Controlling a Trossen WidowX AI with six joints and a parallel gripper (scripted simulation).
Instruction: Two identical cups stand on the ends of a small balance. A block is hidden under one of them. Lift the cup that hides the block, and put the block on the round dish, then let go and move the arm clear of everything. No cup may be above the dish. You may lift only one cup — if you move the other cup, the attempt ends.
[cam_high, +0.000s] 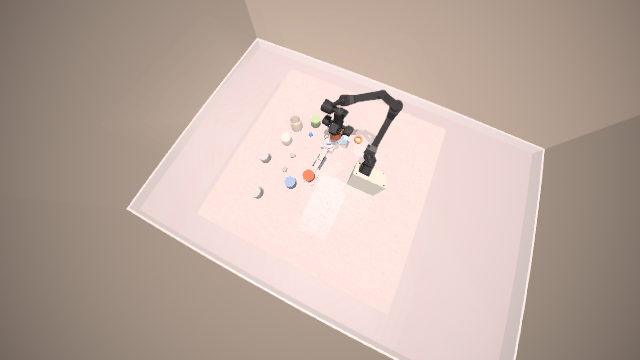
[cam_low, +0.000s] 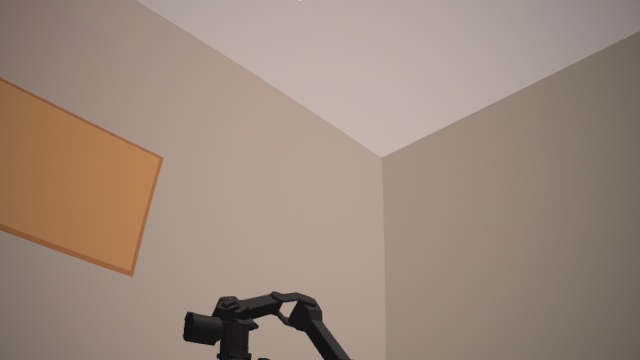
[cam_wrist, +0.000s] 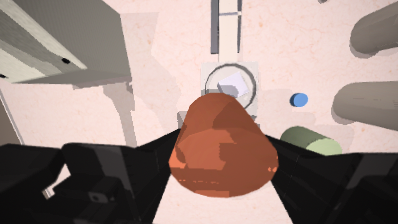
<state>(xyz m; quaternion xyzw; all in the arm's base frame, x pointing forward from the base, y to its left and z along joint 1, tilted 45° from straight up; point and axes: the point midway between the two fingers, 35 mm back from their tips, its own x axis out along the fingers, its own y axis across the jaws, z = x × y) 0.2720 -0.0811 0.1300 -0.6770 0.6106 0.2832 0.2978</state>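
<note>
My gripper (cam_high: 336, 131) (cam_wrist: 216, 133) is shut on an orange-red cup (cam_high: 335, 137) (cam_wrist: 222, 147) and holds it upside down, a little above one end of the balance. Below it in the wrist view, a small pale block (cam_wrist: 233, 85) sits uncovered inside a ring on the balance's end pad (cam_wrist: 252, 67). The balance beam (cam_high: 319, 160) (cam_wrist: 227, 25) runs away from the pad. The second orange-red cup (cam_high: 308, 175) stands on the beam's other end. I cannot tell for sure which object is the round dish; a blue disc (cam_high: 290, 182) lies left of the second cup.
The arm's pale base box (cam_high: 367, 181) (cam_wrist: 50, 40) stands right of the balance. A green cylinder (cam_high: 315, 120) (cam_wrist: 312, 142), beige cylinders (cam_high: 296, 123) (cam_wrist: 370, 102), a small blue cylinder (cam_high: 310, 134) (cam_wrist: 299, 99), an orange ring (cam_high: 358, 136) and grey cylinders (cam_high: 265, 157) stand around.
</note>
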